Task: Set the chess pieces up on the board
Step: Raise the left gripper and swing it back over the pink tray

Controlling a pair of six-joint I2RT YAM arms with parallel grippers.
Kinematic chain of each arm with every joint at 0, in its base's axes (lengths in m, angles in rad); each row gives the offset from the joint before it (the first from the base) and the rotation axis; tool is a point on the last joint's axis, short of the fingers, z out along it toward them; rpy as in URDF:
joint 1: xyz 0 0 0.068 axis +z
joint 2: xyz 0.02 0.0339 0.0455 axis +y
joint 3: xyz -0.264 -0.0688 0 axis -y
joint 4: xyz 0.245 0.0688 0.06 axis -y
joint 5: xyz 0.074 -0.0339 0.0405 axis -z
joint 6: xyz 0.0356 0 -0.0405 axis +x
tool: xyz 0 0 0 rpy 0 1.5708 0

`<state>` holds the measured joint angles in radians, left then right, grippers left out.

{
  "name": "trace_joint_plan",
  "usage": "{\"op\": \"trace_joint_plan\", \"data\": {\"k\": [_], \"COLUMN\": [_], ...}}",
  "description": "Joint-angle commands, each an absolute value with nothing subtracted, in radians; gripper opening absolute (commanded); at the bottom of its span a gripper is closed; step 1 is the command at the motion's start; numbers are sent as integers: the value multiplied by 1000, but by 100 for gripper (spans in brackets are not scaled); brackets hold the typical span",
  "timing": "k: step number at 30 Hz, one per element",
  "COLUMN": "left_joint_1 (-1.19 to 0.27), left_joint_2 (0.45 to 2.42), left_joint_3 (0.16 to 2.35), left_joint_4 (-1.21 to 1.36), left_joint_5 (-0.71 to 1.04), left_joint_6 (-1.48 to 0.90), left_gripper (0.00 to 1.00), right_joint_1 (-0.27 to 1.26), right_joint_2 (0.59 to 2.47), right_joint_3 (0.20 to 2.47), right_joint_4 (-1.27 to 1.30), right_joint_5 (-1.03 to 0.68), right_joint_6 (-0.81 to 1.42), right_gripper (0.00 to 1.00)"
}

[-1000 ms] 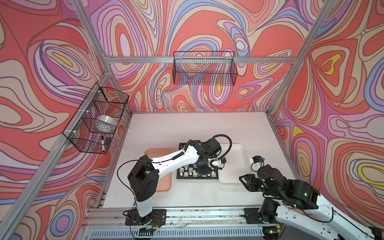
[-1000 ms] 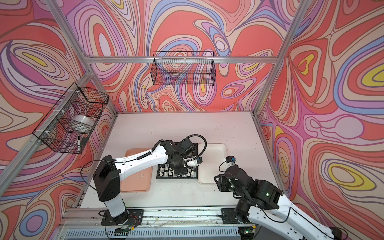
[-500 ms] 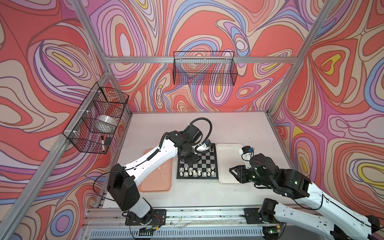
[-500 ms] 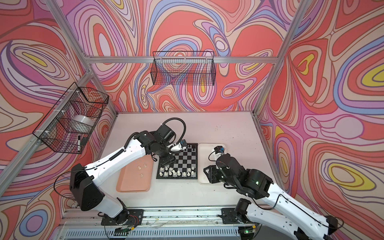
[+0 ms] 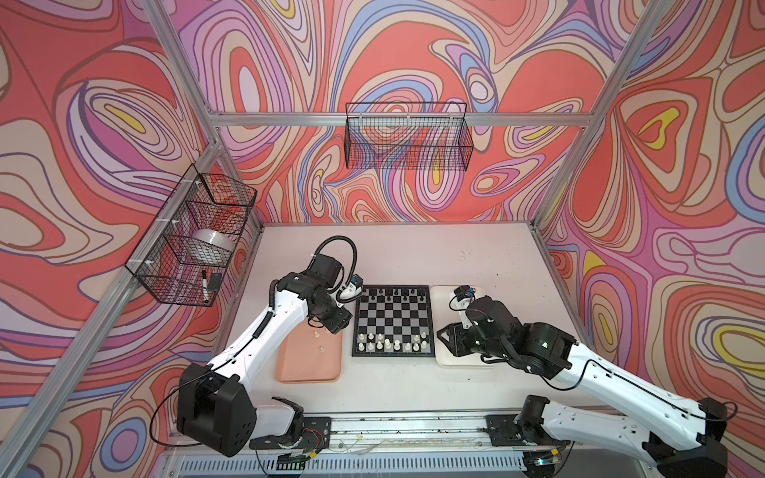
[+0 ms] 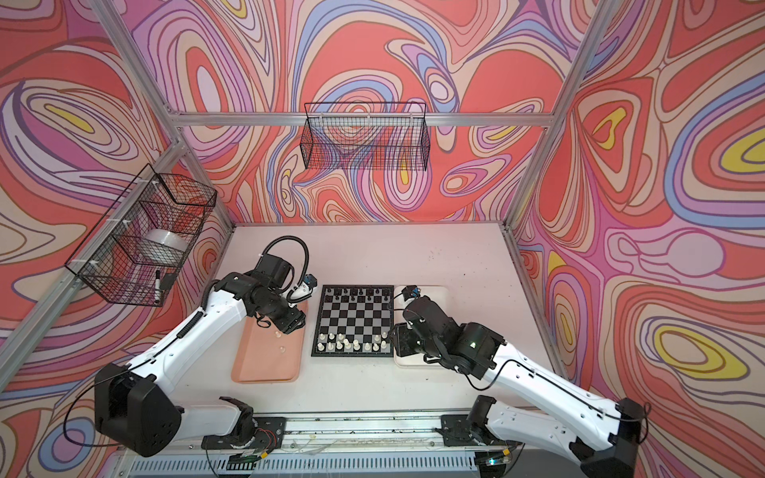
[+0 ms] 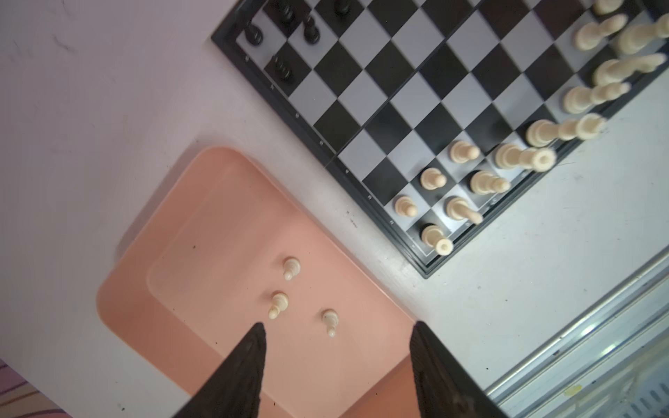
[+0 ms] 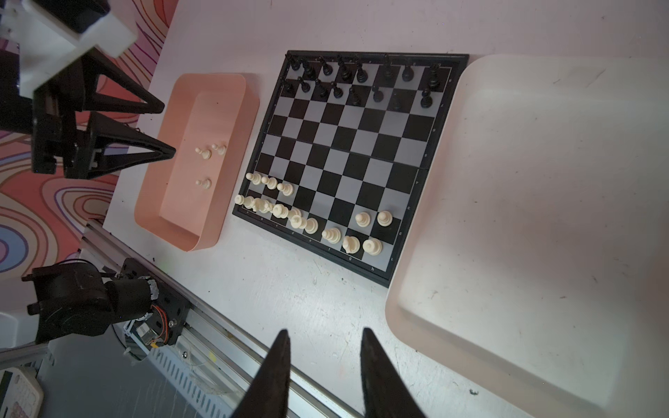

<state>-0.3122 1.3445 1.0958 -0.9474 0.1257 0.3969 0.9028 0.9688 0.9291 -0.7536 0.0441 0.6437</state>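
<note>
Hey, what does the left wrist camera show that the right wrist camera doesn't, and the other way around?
Left wrist only: the view from behind into the open left end effector's gap, nothing in it. Right wrist only: the white tray, the open right end effector, the whole chessboard. Both: the open left end effector, the pink tray holding three white pawns, and white pieces standing on the chessboard.

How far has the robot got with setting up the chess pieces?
Done: the black pieces appear to fill two rows of the board; white's back row and five pawns stand. In hand: nothing; the left gripper hangs open above the pink tray. Left: three white pawns in that tray.
</note>
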Motion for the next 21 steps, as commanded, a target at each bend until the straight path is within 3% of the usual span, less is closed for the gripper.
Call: {"op": "trace_joint_plan", "data": {"k": [1, 9, 14, 21], "left_joint_1": [-243, -199, -194, -192], "left_joint_2": [1366, 1441, 1510, 1534], "left_joint_3": [1071, 1051, 1046, 999], "left_joint_4": [-897, -836, -824, -774], "left_joint_5": [151, 116, 94, 88], "left_joint_6": [423, 439, 440, 452], "left_gripper": [59, 53, 39, 42], "right_joint_1": [899, 898, 899, 899], "right_joint_2": [965, 941, 902, 1000], "right_joint_3": [910, 871, 835, 862], "right_joint_4": [-703, -698, -646, -603], "right_joint_5": [32, 49, 31, -127], "right_joint_6": [628, 635, 629, 583], "right_gripper": [33, 32, 31, 32]}}
